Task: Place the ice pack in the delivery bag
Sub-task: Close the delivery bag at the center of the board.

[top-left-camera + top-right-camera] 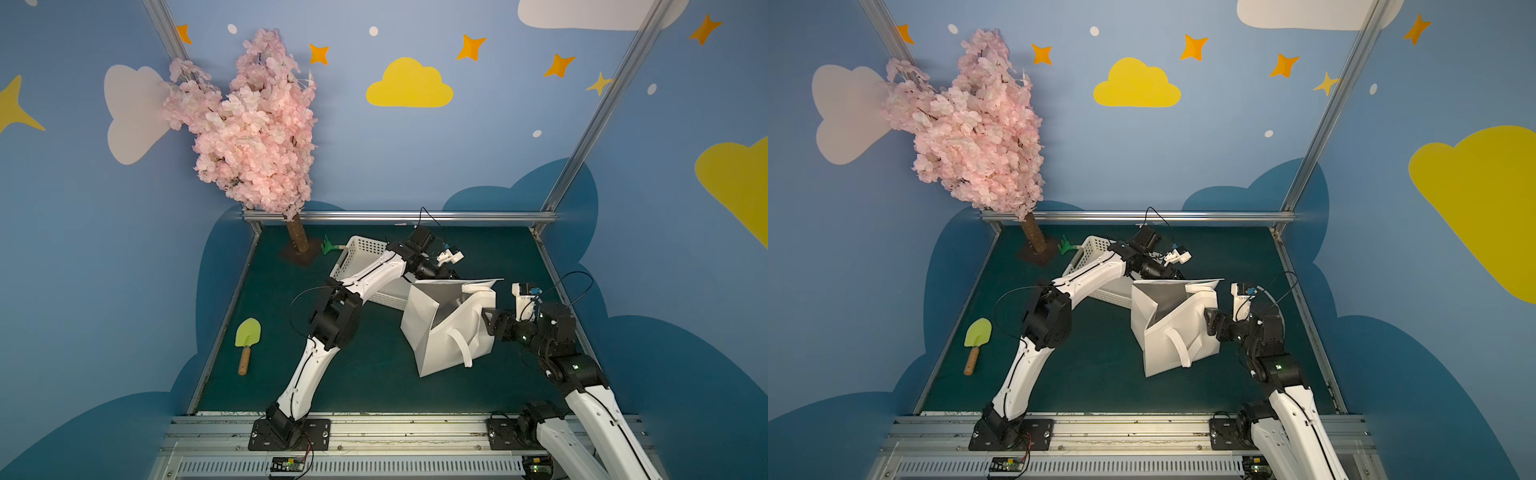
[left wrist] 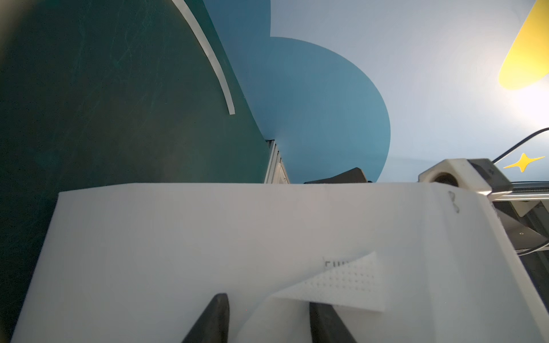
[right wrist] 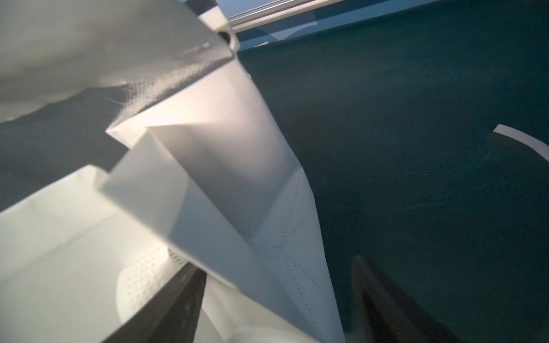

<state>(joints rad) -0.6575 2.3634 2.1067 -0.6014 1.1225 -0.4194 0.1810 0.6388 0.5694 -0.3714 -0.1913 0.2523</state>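
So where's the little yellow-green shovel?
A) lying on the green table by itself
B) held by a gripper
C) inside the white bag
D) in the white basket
A: the shovel lies flat on the table, well apart from the bag and the basket.

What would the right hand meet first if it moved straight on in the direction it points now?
The right hand points at the side wall of the white fabric delivery bag with silver lining, very close; it would likely meet that first.
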